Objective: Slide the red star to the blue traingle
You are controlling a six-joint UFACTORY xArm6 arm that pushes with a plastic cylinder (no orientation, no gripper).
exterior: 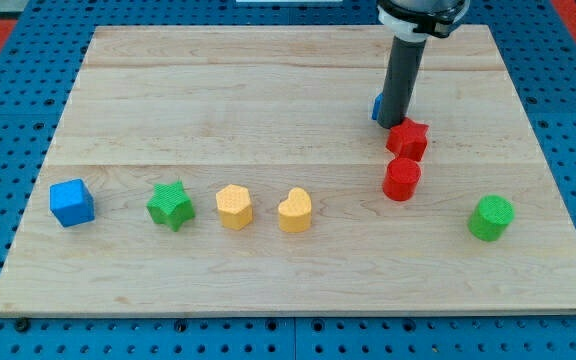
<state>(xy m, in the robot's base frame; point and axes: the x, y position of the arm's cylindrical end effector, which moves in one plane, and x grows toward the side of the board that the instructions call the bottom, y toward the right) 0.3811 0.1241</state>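
Observation:
The red star (pixel 408 138) lies on the wooden board at the view's upper right. The blue triangle (pixel 377 106) is just up and left of it, mostly hidden behind my rod, with only a sliver of its left side showing. My tip (pixel 396 124) stands at the star's upper-left edge, between the star and the blue triangle, touching or nearly touching both. A red cylinder (pixel 402 179) sits directly below the star, almost against it.
A green cylinder (pixel 491 217) is at the lower right. Along the lower row, from the view's left: a blue cube (pixel 72 202), a green star (pixel 171 206), a yellow hexagon (pixel 234 207) and a yellow heart (pixel 295 210). The board (pixel 268 90) ends in blue pegboard.

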